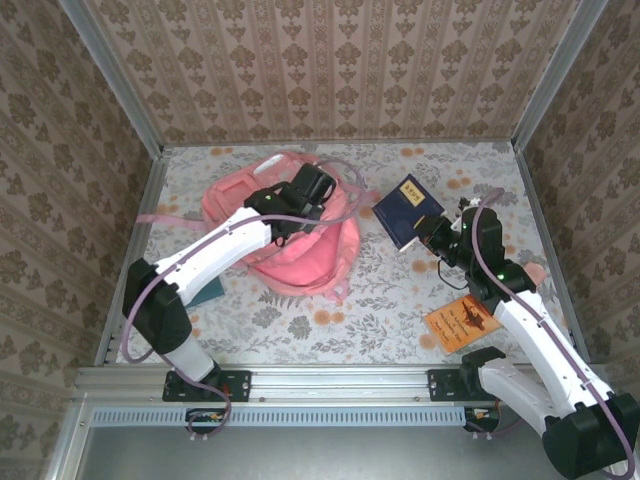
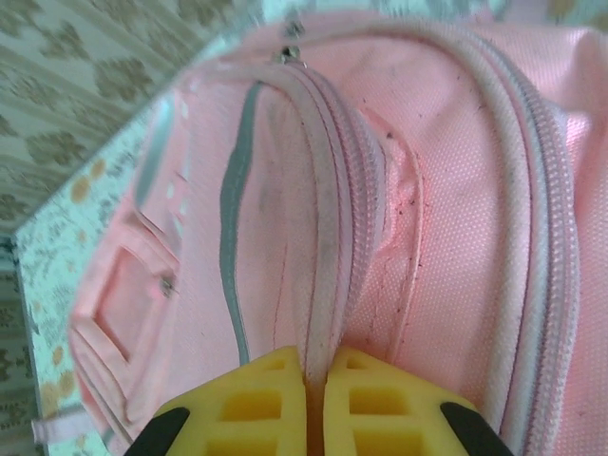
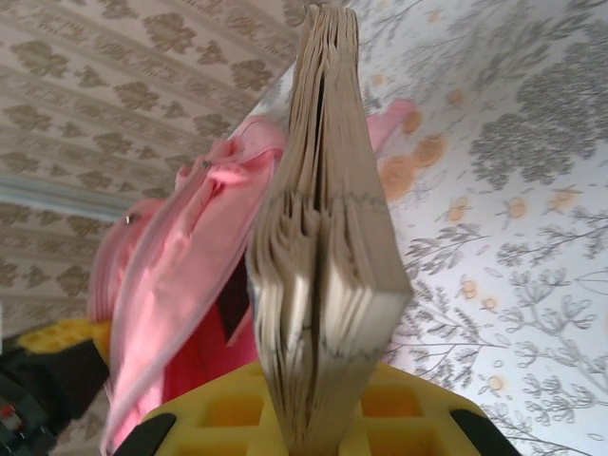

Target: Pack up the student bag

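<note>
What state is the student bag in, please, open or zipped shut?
Open: the left hand pinches a zip edge of the student bag; a gap shows its interior.

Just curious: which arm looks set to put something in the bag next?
Probably right: the right gripper clamps a book beside the bag, while the left gripper pinches the bag's zip edge.

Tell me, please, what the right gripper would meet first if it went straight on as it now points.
Most likely the student bag: the right gripper, shut on the blue book, points leftward toward it, with the book's edge leading. Depth is unclear.
</note>
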